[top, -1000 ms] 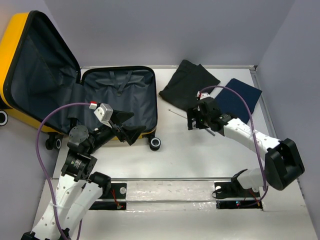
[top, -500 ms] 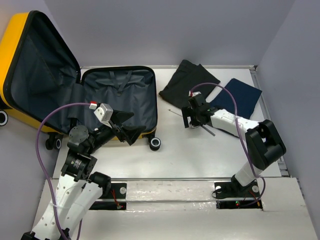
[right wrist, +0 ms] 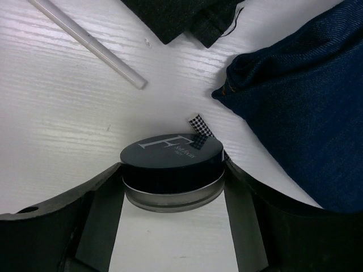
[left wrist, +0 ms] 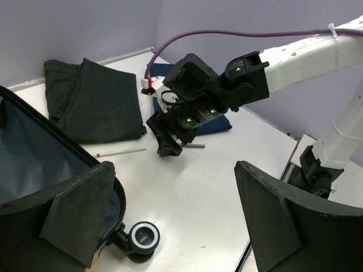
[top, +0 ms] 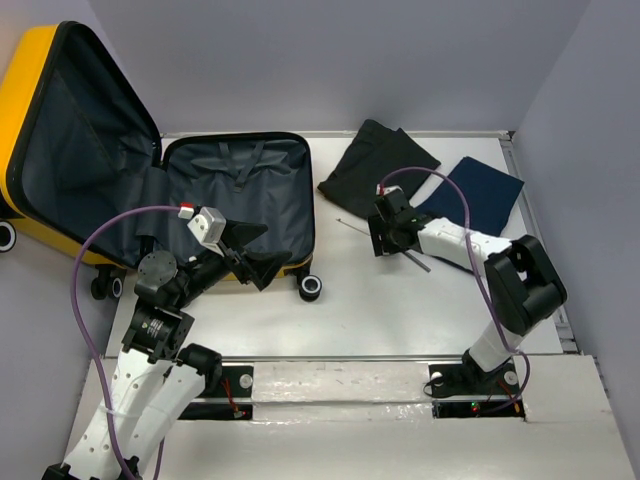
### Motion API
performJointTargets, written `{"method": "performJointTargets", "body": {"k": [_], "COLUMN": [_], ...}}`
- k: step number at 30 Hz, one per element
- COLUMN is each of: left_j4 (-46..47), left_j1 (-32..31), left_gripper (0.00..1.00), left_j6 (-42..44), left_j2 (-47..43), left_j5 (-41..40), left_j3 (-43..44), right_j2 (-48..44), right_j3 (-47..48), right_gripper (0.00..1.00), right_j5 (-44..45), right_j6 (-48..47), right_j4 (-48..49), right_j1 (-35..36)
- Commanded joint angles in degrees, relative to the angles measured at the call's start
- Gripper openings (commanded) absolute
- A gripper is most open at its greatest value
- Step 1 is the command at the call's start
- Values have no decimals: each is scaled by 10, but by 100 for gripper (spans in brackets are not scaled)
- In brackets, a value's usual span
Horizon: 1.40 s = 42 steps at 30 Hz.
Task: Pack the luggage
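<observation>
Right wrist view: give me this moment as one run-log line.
right gripper: jaws around black-lidded jar, grip unconfirmed | left gripper: open, near luggage | luggage: lid open | folded clothes: unpacked

Lid of jar (right wrist: pixel 172 156) glossy black plastic, body frosted, translucent; navy cloth (right wrist: pixel 306 96) coarse denim; black cloth (right wrist: pixel 181 14) matt weave; table (right wrist: pixel 57 113) white, matt, fine-grained; luggage (top: pixel 25 80) smooth yellow hard shell w/ grey fabric lining.

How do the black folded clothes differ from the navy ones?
The black clothes lie nearer the luggage; the navy clothes lie farther from it. The black pile looks somewhat larger than the navy. Both are folded on the table, not yet packed.
</observation>
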Motion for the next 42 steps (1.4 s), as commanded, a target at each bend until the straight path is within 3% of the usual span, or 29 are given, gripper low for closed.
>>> {"method": "performJointTargets", "body": {"k": [1, 6, 9, 12, 19, 22, 25, 27, 30, 33, 34, 37, 40, 42], "left_j4": [20, 20, 15, 5, -19, -21, -29, -34, -34, -34, -34, -34, -34, -49], "left_j1": [0, -1, 0, 3, 7, 7, 7, 7, 7, 7, 7, 7, 8, 7], "left_gripper": [99, 99, 99, 99, 99, 99, 99, 99, 99, 98, 97, 96, 96, 99], "left_j6": [3, -11, -15, -19, -27, -40, -45, -47, -49, -49, -49, -48, -43, -38], "left_j2": [-7, -9, -16, -29, -45, -46, -49, -50, -49, -45, -42, -32, -23, -18], "left_j5": [2, -29, -56, -96, -176, -186, -193, -198, -202, -199, -198, -187, -178, -169], "left_j3": [6, 9, 11, 13, 17, 16, 21, 23, 24, 17, 16, 16, 10, 13], "right_j2": [-64, -161, -147, -70, 105, 177, 230, 239, 198, 147, 126, 37, -25, -33], "right_j3": [30, 75, 141, 209, 366, 441, 509, 538, 512, 460, 403, 301, 161, 122], "right_gripper": [51, 51, 52, 52, 57, 63, 77, 91, 96, 92, 91, 73, 42, 42], "right_j5": [21, -53, -105, -178, -214, -218, -216, -215, -197, -220, -232, -250, -253, -241], "right_j6": [1, -1, 1, 19, 3, 7, 11, 7, -3, -1, 2, 9, 3, -14], "right_j4": [19, 40, 80, 133, 178, 165, 130, 109, 109, 125, 134, 171, 175, 165], "right_j1": [3, 41, 71, 110, 170, 171, 171, 171, 164, 140, 129, 78, 12, -19]}}
